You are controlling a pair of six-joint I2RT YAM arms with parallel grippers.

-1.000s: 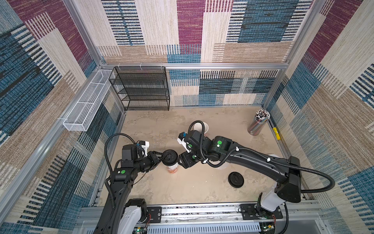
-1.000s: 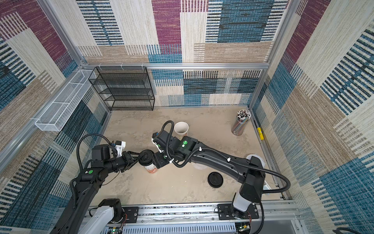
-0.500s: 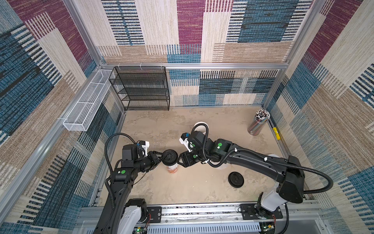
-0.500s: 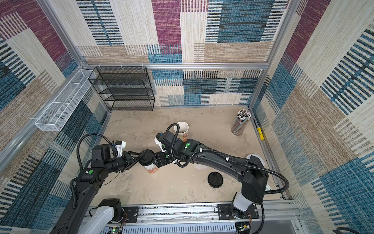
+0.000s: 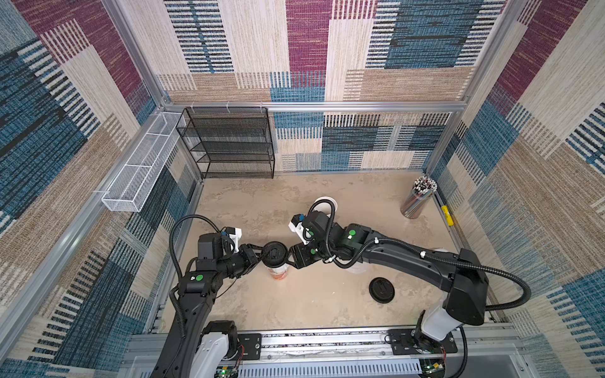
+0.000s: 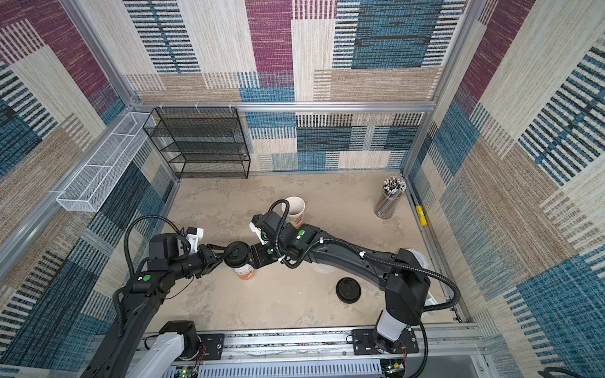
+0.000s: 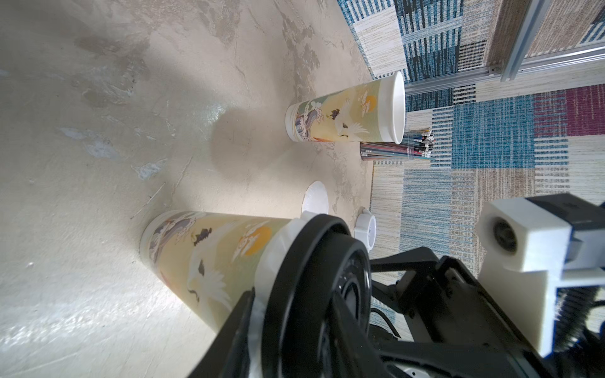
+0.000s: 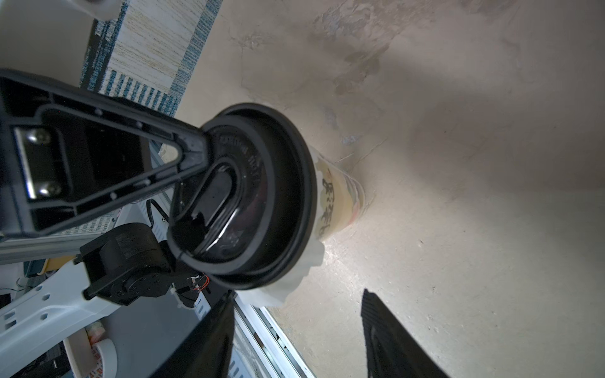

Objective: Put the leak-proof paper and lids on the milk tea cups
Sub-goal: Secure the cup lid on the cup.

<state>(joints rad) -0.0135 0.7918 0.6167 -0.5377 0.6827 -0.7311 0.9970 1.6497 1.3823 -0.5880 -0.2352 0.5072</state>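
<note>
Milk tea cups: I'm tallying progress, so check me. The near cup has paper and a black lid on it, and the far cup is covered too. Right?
Not quite. The far cup stands open, with no paper or lid on it, as the left wrist view shows. The near cup does carry paper under a black lid.

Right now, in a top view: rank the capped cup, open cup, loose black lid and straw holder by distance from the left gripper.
1. Capped cup: at the left gripper, whose fingers pinch its black lid.
2. Open cup: farther back, mid-table.
3. Loose lid: flat on the table, front right.
4. Straw holder: back right corner.
</note>
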